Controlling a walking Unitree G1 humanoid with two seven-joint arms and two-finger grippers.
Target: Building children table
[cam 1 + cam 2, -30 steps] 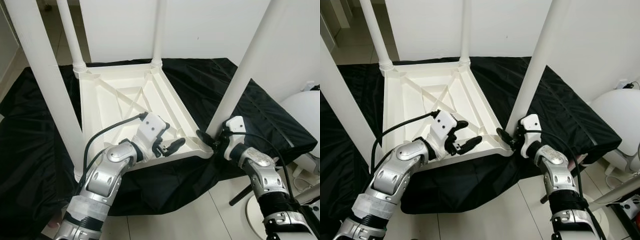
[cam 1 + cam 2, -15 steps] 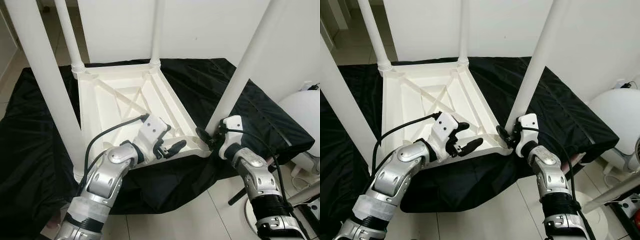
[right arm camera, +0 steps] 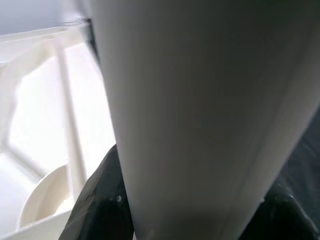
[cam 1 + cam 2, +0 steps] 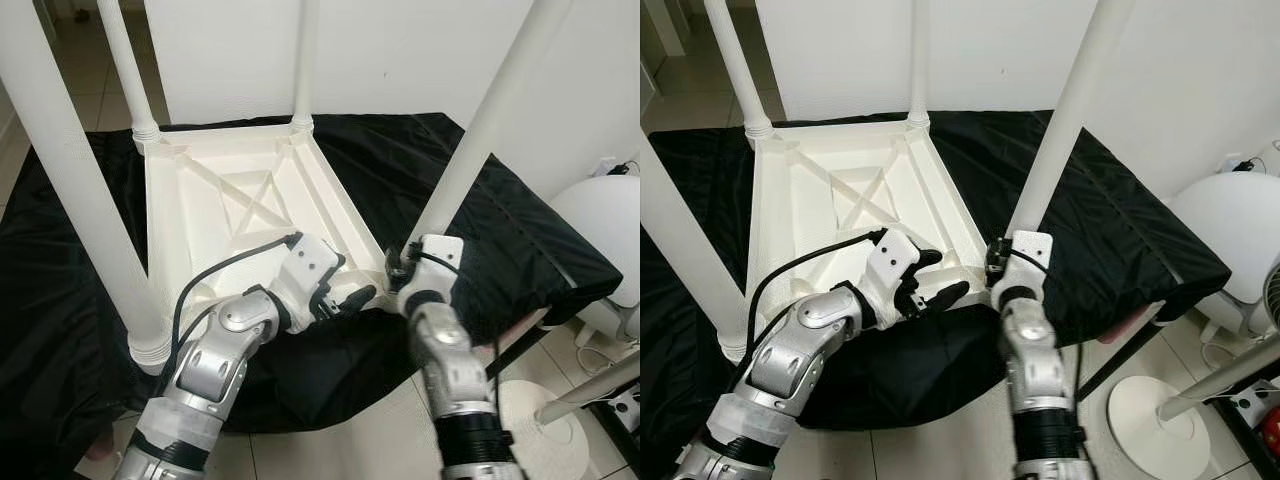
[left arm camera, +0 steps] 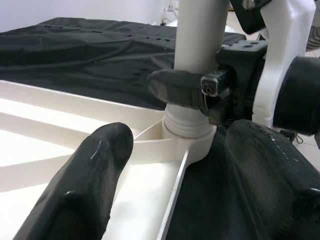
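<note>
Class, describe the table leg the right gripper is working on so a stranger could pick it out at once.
Find the white table lying upside down on the black cloth, four legs pointing up. Go to its near corner on the robot's right: that leg rises from there. Unlike the others, it has the right gripper clasped round its base.

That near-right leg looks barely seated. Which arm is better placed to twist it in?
The right. Its gripper already clasps the leg just above its socket, jaws on either side. The left gripper hovers open over the tabletop rim beside that corner, holding nothing.
</note>
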